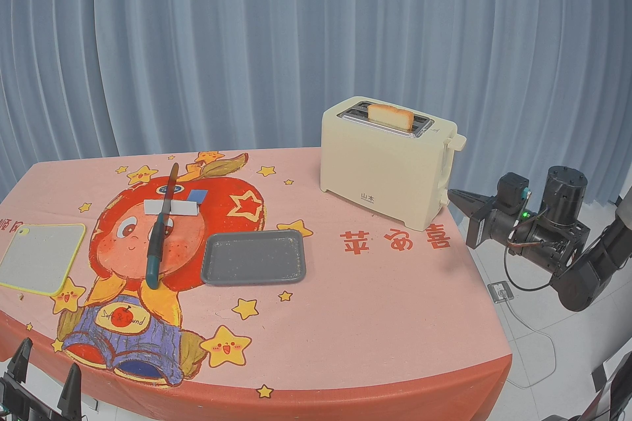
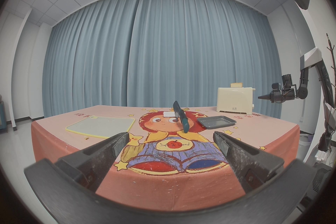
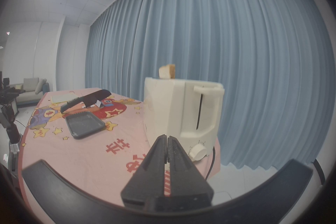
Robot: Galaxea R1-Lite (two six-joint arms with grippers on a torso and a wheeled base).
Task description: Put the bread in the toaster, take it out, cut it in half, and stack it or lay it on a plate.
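In a slot of the toaster (image 1: pixel 385 162) at the desk's (image 1: pixel 368 323) far right, the bread (image 1: pixel 391 116) stands with its top above the rim. Your right gripper (image 1: pixel 454 197) hangs off the desk's edge near the toaster's lever end, jaws pressed together on nothing; your left gripper (image 1: pixel 47 360) sits at the near left corner, jaws wide. The knife (image 1: pixel 160 228) lies between cutting board (image 1: pixel 41 258) and grey plate (image 1: pixel 254 256).

Table (image 1: pixel 368 310) with toaster (image 1: pixel 385 169), tray (image 1: pixel 253 256), cutting board (image 1: pixel 39 258)
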